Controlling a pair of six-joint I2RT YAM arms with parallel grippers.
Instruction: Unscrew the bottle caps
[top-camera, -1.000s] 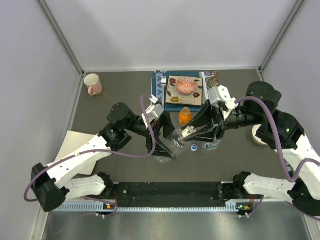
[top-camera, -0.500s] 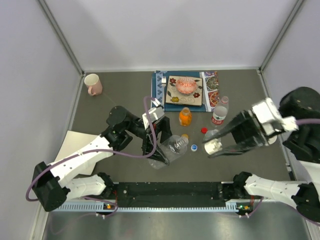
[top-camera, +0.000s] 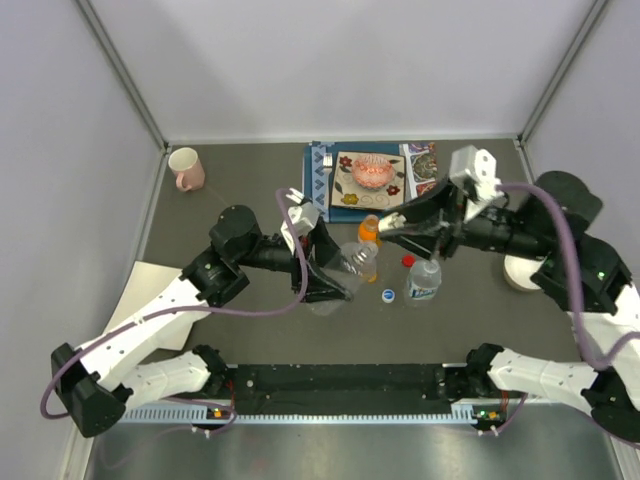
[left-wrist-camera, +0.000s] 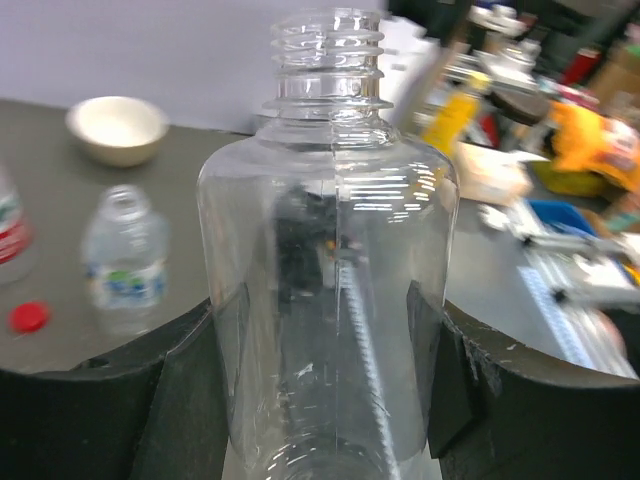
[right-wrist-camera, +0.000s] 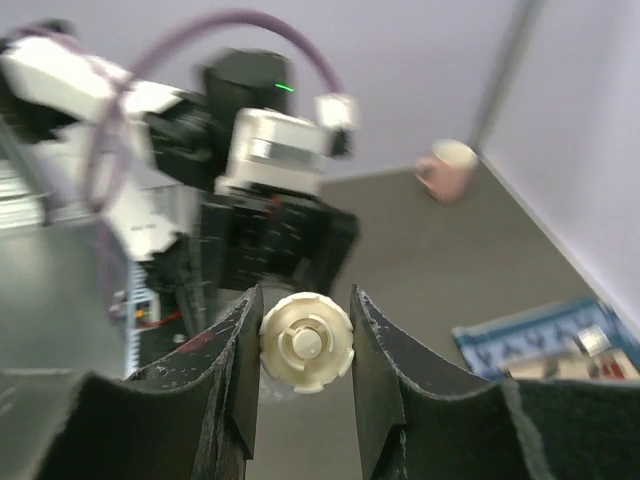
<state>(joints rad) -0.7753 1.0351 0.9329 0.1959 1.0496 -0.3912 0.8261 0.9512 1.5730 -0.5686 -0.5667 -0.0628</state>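
The left tool is clamping the light, probably crushable clear bottle mid-body, while the right tool is pinching the small white cap by its rim.

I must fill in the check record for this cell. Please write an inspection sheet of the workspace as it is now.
Surface: dark grey table; no spill seen.
Job's things: plain clear bottle uncapped, threads bare; white cap off; blue cap and red cap lying on the table; labelled bottle upright, appears open; orange bottle partly hidden.
Clutter: pink mug, patterned mat, white bowl, pale sheet.
Grippers: left gripper, fingers closed on the plain clear bottle; right gripper, fingers closed on the white cap.
Cables: purple cables loop along both arms.
Surroundings: pale walls; cluttered items beyond the table's open side.
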